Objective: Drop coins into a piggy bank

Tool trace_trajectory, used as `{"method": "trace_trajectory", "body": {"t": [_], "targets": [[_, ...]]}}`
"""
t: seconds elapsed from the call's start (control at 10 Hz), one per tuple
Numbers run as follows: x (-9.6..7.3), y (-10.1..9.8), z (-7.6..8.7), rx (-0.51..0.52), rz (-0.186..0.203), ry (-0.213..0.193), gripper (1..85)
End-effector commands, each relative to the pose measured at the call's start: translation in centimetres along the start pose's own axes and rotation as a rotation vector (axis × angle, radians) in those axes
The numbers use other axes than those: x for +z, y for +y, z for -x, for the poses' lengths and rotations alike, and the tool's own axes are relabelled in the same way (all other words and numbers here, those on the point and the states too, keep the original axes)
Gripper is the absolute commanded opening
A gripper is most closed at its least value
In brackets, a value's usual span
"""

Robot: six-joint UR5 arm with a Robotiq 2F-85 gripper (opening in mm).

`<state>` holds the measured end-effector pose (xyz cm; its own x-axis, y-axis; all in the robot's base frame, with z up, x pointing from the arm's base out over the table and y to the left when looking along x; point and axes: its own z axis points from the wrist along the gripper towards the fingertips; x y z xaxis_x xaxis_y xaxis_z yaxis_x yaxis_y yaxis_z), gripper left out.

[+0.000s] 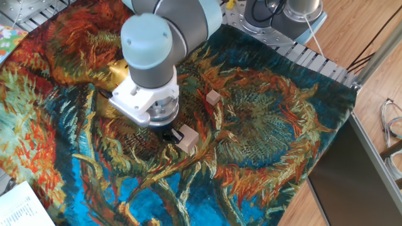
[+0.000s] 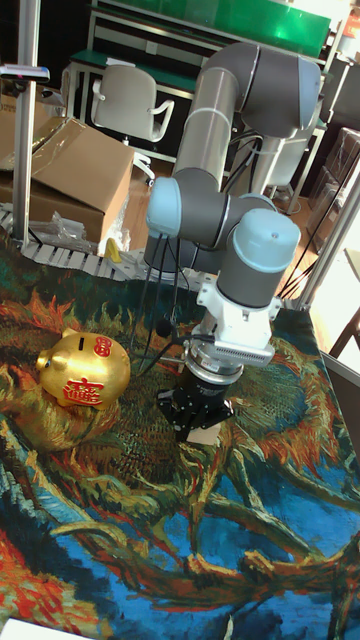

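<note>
From the fixed view the arm hides nearly all of the gold piggy bank (image 2: 84,368), which sits on the painted cloth (image 1: 282,125) over the desk, left of the hand (image 2: 201,424). It bears red characters (too small to read). Two wooden cubes show: one (image 1: 186,139) just below the hand, one (image 1: 213,96) loose nearby.
</note>
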<state>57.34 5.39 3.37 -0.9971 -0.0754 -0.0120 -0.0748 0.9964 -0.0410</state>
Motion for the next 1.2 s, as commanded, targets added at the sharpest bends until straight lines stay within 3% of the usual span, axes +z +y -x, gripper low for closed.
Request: {"method": "trace_trajectory", "body": {"t": [0.0, 0.2, 0.3, 0.5, 0.7, 0.8, 1.1], "targets": [[-1.3, 0.1, 0.6, -0.085, 0.009, -0.040, 1.3], [-1.4, 1.4, 1.6, -0.098, 0.059, -0.080, 1.3], [-1.4, 1.4, 1.9, -0.101, 0.059, -0.093, 1.3], [-1.8, 0.2, 1.5, -0.122, 0.029, -0.086, 1.3], [-3.3, -3.1, -0.7, -0.171, 0.011, -0.052, 1.3], [-3.5, -4.2, -0.9, -0.189, -0.010, -0.064, 1.3], [-3.5, -4.1, -0.5, -0.138, -0.006, -0.079, 1.3]]}}
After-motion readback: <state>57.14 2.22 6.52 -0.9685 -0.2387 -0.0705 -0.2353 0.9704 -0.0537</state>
